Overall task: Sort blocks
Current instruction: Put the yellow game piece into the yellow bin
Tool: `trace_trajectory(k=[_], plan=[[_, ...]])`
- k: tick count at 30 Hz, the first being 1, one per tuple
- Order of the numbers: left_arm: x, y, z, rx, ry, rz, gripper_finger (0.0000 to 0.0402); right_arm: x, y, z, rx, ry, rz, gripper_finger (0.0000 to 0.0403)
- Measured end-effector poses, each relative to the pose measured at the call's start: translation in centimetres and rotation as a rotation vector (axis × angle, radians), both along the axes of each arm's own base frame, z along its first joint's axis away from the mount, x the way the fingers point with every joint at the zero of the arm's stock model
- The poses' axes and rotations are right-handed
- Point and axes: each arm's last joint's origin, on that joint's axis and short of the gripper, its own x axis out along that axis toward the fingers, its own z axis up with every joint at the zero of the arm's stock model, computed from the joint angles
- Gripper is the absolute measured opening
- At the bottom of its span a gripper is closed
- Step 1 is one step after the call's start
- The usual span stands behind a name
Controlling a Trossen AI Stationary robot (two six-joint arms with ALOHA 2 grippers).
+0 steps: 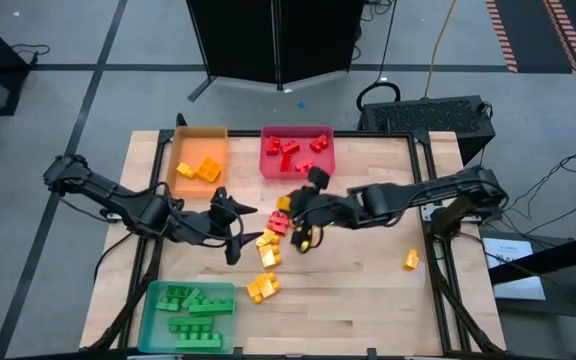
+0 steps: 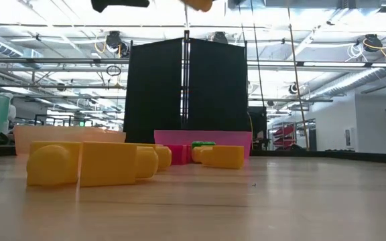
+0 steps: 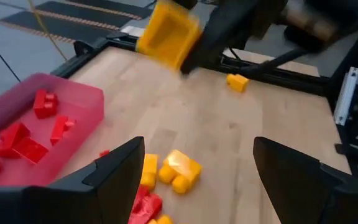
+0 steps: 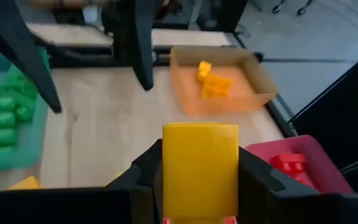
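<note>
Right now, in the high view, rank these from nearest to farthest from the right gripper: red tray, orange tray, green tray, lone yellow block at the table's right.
From the right gripper:
1. Red tray, just behind it at the far edge.
2. Orange tray, on the left.
3. Lone yellow block, off to the right.
4. Green tray, on the left.
</note>
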Motion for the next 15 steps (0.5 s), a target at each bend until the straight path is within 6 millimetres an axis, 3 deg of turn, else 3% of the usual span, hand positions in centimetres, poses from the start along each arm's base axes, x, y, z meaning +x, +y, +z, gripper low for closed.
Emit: trace_trajectory(k=[5, 10, 15], plan=[[0.7, 0.8, 1.0, 0.032, -0.097, 0.010, 0.0304, -2.4, -1.2, 1.6, -0.014, -0.061, -0.051, 0.0112], [1.7, 1.9, 3.8, 0.089, -0.342, -0.043, 0.0304, -4.0, -2.1, 2.9, 0.002, -0.230, -0.063, 0.0112], [2.1, 3.5, 5.2, 0.104, -0.479, -0.080, 0.0304, -5.0, -2.5, 3.0, 0.033, -0.385, -0.052, 0.0112]])
